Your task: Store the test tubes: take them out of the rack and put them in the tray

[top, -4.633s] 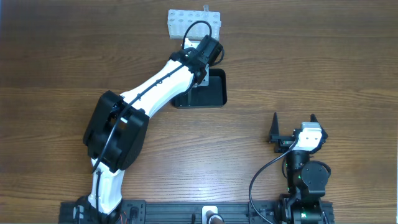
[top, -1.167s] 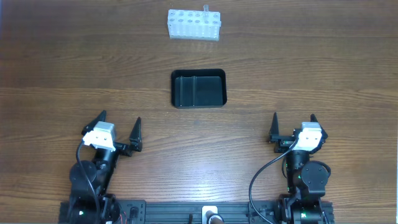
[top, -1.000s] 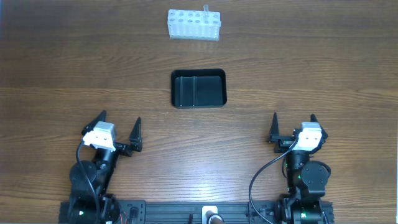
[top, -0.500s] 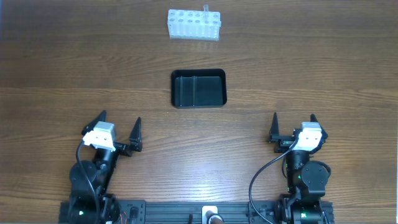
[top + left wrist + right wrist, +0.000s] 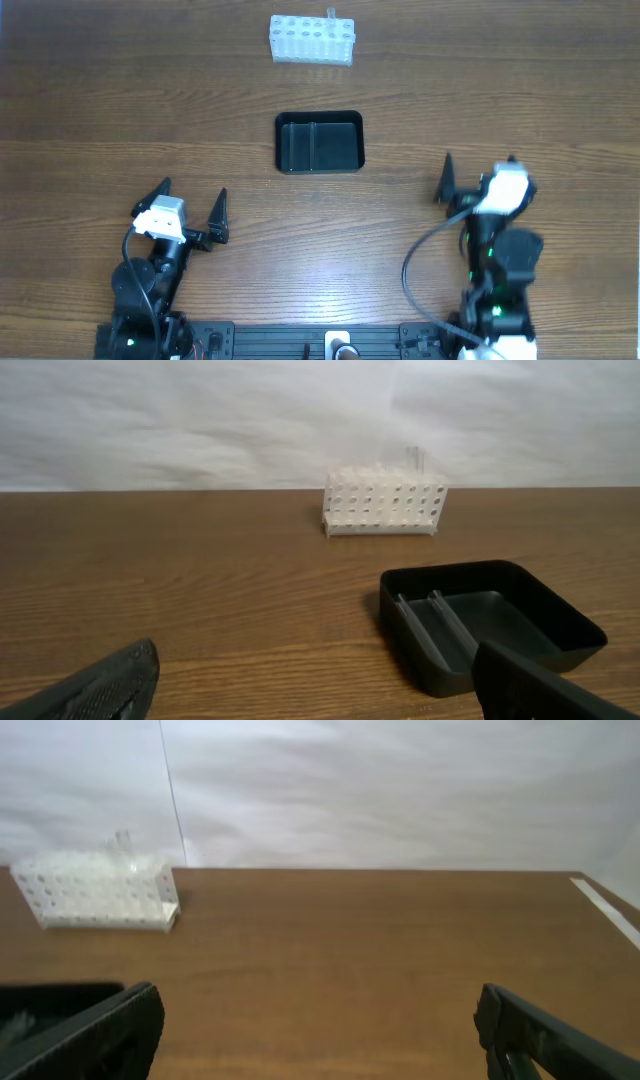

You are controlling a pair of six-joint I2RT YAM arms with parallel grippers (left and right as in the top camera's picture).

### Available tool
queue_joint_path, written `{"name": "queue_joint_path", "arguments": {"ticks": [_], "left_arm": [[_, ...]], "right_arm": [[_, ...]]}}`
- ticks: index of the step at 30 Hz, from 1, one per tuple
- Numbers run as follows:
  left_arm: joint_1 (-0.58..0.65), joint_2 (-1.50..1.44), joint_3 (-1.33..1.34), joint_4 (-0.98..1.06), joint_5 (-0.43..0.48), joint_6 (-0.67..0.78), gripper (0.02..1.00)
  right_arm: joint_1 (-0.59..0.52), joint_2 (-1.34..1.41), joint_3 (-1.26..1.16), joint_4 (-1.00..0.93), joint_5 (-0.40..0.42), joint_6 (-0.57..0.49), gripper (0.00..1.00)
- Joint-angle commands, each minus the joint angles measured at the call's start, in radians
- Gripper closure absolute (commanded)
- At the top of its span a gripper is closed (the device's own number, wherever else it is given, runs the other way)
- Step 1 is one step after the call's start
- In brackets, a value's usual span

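The white test tube rack [image 5: 311, 40] stands at the far middle of the table, with one clear tube [image 5: 330, 14] sticking up at its right end. Nearer to me is the black tray [image 5: 354, 158], and what look like clear tubes [image 5: 440, 622] lie in it. My left gripper [image 5: 193, 188] is open near its base, far short of the tray [image 5: 560, 628] and the rack [image 5: 384, 503]. My right gripper [image 5: 479, 160] is open too, to the right of the tray. From it I see the rack [image 5: 95, 890], the upright tube [image 5: 122, 840] and a corner of the tray [image 5: 40, 1005].
Bare wooden table lies all around the rack and tray. A white wall [image 5: 200, 420] rises behind the table's far edge. The table's right edge [image 5: 605, 905] is visible in the right wrist view.
The left arm, stretched over the tray 4.6 s ago, has drawn back to its base. In the last half second the right gripper has moved up the picture, towards the far side of the table.
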Motion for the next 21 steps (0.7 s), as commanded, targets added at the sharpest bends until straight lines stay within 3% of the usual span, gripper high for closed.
{"name": "queue_joint_path", "arguments": {"ticks": [1, 6, 13, 18, 21], "left_arm": [[0.006, -0.011, -0.005, -0.002, 0.013, 0.018, 0.02], [0.006, -0.011, -0.004, -0.002, 0.013, 0.018, 0.02], [0.006, -0.011, -0.004, -0.002, 0.013, 0.018, 0.02], [0.006, -0.011, -0.005, -0.002, 0.013, 0.018, 0.02], [0.006, -0.011, -0.004, -0.002, 0.013, 0.018, 0.02]], "right_arm": [[0.003, 0.259, 0.227, 0.044, 0.003, -0.001, 0.009], [0.003, 0.558, 0.463, 0.106, -0.105, 0.0, 0.009], [0.047, 0.913, 0.716, 0.175, -0.369, 0.026, 0.007], [0.166, 1.045, 0.816, 0.176, -0.377, 0.011, 0.007], [0.237, 1.09, 0.835, 0.18, -0.327, 0.002, 0.009]]}}
